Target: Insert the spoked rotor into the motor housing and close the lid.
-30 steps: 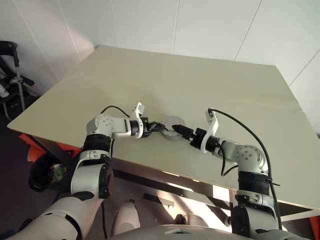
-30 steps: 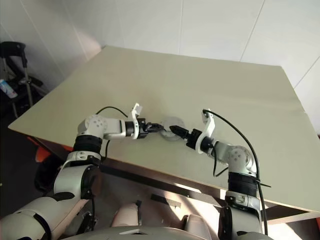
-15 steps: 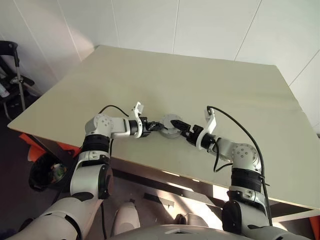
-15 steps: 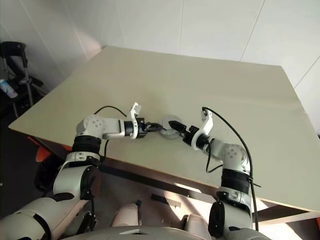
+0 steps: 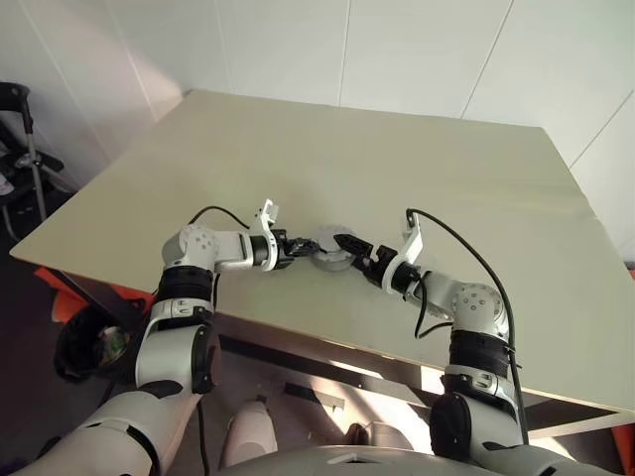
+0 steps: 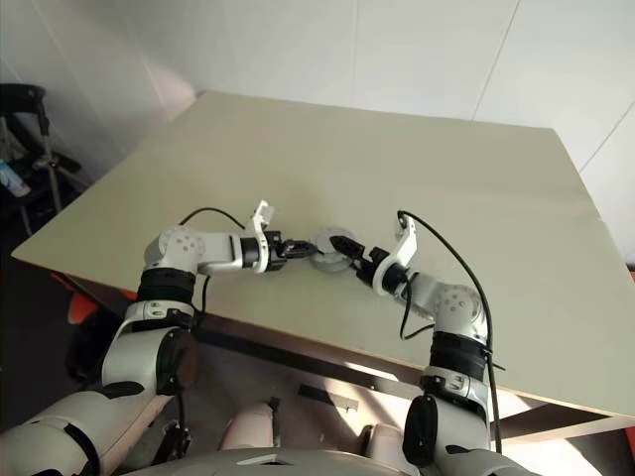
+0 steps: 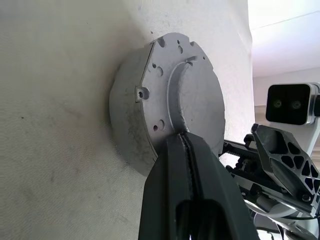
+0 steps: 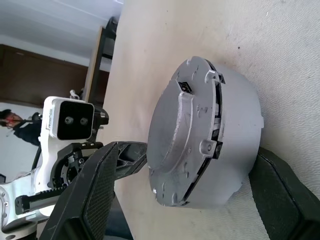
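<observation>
We see the lid point(image 8: 185, 135) sitting on the motor housing point(image 8: 235, 135), hiding the inside; left gripper point(image 7: 187, 150) pinched together, right gripper point(image 8: 190, 200) spread wide around it.

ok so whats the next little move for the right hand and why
Probably close the right hand on the motor housing. Its open fingers already straddle the grey body, with the lid sitting on top and the shut left hand pressing against the lid's edge, so a grip would steady it.
</observation>
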You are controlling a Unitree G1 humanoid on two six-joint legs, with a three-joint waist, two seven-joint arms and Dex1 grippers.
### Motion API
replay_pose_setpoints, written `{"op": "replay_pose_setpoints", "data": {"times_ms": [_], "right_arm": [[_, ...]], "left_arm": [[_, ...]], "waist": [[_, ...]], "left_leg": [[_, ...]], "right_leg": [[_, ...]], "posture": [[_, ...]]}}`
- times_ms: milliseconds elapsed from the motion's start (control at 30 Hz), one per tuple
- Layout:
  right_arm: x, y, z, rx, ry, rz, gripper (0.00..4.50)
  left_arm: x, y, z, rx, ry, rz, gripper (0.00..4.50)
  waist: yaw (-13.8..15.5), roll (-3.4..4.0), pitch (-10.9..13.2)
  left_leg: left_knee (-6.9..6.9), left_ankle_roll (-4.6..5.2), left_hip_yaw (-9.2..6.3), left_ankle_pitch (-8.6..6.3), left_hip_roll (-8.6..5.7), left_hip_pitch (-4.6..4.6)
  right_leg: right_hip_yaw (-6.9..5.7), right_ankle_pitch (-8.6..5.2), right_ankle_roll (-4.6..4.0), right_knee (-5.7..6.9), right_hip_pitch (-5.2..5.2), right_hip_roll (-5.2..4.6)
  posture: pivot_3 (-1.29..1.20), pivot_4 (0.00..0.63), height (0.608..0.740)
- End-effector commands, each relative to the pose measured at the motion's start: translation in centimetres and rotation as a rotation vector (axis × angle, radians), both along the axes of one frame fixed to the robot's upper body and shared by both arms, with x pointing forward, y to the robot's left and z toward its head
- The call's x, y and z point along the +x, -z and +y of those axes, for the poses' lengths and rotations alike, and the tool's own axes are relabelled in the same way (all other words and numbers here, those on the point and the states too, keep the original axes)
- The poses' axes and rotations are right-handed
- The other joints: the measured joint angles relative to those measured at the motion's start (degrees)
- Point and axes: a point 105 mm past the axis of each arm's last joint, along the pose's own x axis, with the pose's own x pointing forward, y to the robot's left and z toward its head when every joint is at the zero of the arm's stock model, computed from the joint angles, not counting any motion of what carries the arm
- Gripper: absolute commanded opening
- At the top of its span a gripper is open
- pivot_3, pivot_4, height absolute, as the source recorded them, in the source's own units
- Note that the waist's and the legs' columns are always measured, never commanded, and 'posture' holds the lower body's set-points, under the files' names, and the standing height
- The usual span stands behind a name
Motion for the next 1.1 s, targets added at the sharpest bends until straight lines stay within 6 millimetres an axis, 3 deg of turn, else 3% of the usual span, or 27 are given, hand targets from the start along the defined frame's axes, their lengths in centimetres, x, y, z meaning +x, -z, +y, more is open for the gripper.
{"op": "replay_pose_setpoints", "data": {"times_ms": [33,733,867,1000,1100], "right_arm": [[-0.2,-1.5,3.6,0.085,-0.118,-0.033,4.47],[1.1,-1.1,4.7,0.027,-0.095,0.022,4.47],[1.2,-1.4,4.7,0.039,-0.094,0.007,3.61],[1.4,-2.2,4.6,0.060,-0.097,-0.027,2.31],[1.6,-2.5,4.5,0.062,-0.090,-0.040,2.19]], "left_arm": [[-0.1,-0.5,-0.7,-0.015,0.018,-0.018,0.00],[0.0,-0.5,-0.7,-0.016,0.007,-0.023,0.00],[0.1,-0.5,-0.6,-0.015,0.004,-0.025,0.00],[0.1,-0.5,-0.6,-0.015,0.002,-0.026,0.00],[0.1,-0.5,-0.6,-0.014,0.002,-0.027,0.00]], "waist": [[-0.3,0.00,0.0],[-0.5,0.00,0.0],[-0.5,0.00,0.0],[-0.3,0.05,0.0],[-0.2,0.04,0.0]], "left_leg": [[0.00,0.00,0.00,0.00,0.00,0.00],[-0.06,-0.31,-0.01,0.18,0.02,0.13],[-0.07,-0.33,0.00,0.20,0.02,0.13],[-0.12,-0.33,0.00,0.20,0.00,0.03],[-0.13,-0.33,-0.02,0.20,0.00,0.01]], "right_leg": [[0.00,0.00,0.00,0.00,0.00,0.00],[0.03,-0.11,-0.23,0.06,0.04,0.02],[0.03,-0.10,-0.24,0.06,0.03,0.02],[0.03,-0.03,-0.14,0.05,-0.08,0.02],[0.00,0.03,-0.04,0.03,-0.06,0.01]], "posture": [[0.00,0.000,0.740],[0.00,0.000,0.740],[0.00,0.000,0.740],[0.00,0.000,0.740],[0.00,0.000,0.740]]}}
